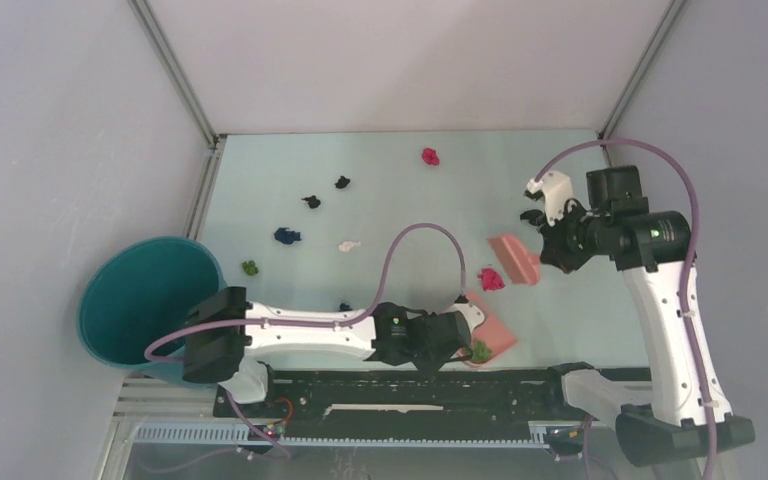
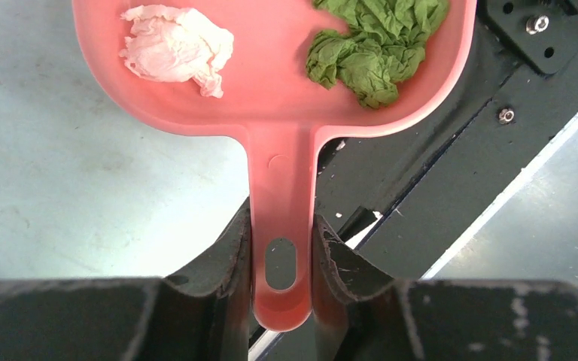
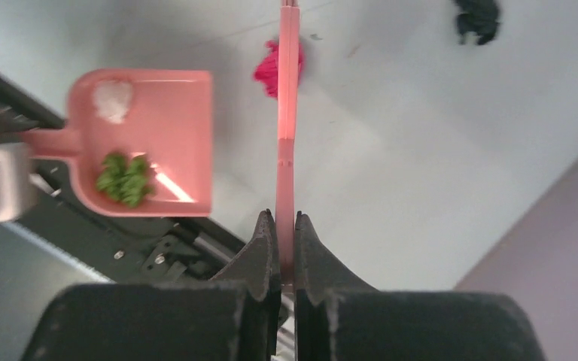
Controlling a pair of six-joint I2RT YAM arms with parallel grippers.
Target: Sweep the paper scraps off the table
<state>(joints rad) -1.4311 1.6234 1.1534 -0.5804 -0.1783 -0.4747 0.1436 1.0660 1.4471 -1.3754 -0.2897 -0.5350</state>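
My left gripper (image 1: 457, 325) (image 2: 282, 248) is shut on the handle of the salmon-pink dustpan (image 1: 495, 335) (image 2: 271, 68), which lies at the table's near edge. The pan holds a white scrap (image 2: 177, 49) and a green scrap (image 2: 376, 45) (image 1: 480, 351). My right gripper (image 1: 545, 240) (image 3: 286, 226) is shut on the pink brush (image 1: 515, 258) (image 3: 287, 113), held just right of a magenta scrap (image 1: 491, 279) (image 3: 269, 69). Several more paper scraps lie on the mint-green table (image 1: 380, 170): magenta (image 1: 430, 156), black (image 1: 342, 182) (image 1: 311, 201), dark blue (image 1: 286, 236), white (image 1: 348, 246), green (image 1: 250, 267).
A round teal bucket (image 1: 145, 300) stands off the table's left near corner. Grey walls and metal rails (image 1: 200, 195) bound the table at left, back and right. The black base rail (image 1: 410, 385) runs along the near edge. A dark scrap (image 1: 345, 306) lies by the left arm.
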